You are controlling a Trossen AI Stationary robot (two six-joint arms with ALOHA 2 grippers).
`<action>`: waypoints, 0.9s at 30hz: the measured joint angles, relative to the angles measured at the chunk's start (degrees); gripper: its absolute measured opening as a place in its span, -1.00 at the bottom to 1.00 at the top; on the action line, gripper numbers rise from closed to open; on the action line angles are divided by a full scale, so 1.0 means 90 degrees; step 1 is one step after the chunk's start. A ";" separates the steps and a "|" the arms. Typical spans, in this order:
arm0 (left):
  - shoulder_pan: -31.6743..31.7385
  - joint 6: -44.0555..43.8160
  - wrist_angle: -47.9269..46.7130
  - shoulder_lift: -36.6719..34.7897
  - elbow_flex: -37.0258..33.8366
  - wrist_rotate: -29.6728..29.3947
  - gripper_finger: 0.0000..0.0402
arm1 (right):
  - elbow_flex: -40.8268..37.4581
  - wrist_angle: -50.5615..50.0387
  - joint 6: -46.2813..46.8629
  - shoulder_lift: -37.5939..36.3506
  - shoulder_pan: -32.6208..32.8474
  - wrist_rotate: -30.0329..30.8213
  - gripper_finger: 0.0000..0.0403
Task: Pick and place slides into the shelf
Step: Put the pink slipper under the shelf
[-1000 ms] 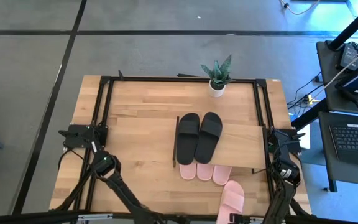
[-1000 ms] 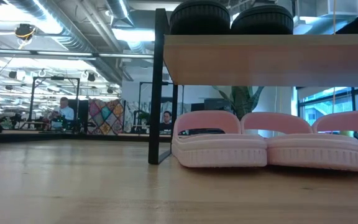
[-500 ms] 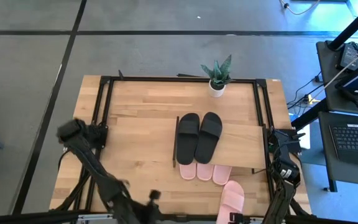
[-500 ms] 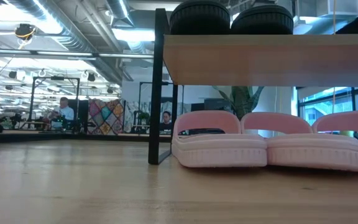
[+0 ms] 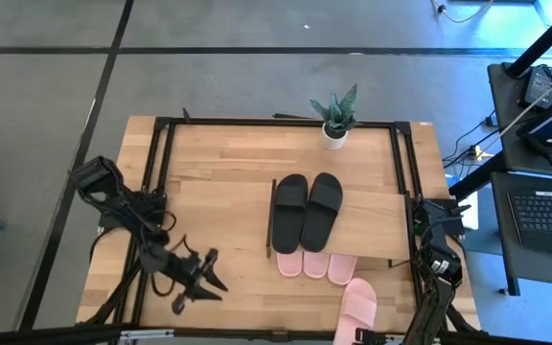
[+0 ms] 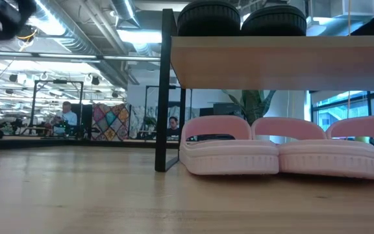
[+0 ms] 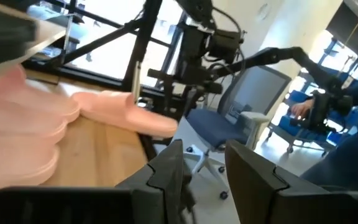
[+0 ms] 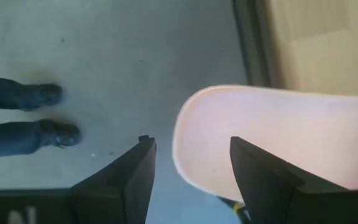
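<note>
Two black slides (image 5: 305, 211) lie on top of the shelf (image 5: 377, 218). Pink slides (image 6: 229, 148) rest on their soles on the table under it, heel ends poking out (image 5: 314, 265). One more pink slide (image 5: 356, 307) lies at the table's near edge, its heel end (image 8: 272, 137) hanging out over the floor. My right gripper (image 8: 191, 180) hovers open at that heel end, pointing steeply down. My left gripper (image 5: 214, 276) is open and level over the near left of the table, pointing right with nothing between its fingers (image 7: 166, 177). My right gripper: whether it touches the pink slide, I cannot tell. One finger (image 8: 263, 180) stands in front of the slide's heel end (image 8: 229, 149). The other finger (image 8: 126, 180) stands outside it, over the floor.
A potted plant (image 5: 335, 120) stands at the far edge. The table's black frame (image 5: 161, 153) runs round the top. Bare wood (image 5: 218, 206) lies left of the shelf. A person's feet (image 8: 36, 112) are on the floor by the near edge.
My left arm has swung out fast. Its gripper has come up from beyond the near edge to over the near left of the table and turned level, pointing toward the right edge. The slides and my right gripper have kept still.
</note>
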 joint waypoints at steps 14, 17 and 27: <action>0.0002 0.0047 0.0404 0.0000 -0.0645 -0.0153 -0.44 | -0.0343 0.0317 0.0002 0.0010 -0.0117 -0.0097 -0.04; 0.0002 0.0046 0.0404 0.0000 -0.0645 -0.0153 -0.44 | -0.0636 0.0595 0.0023 0.0010 -0.0167 -0.0251 -0.11; 0.0002 0.0048 0.0396 0.0005 -0.0645 -0.0153 -0.44 | -0.0753 0.0291 0.0220 0.0012 -0.0255 -0.0265 -0.50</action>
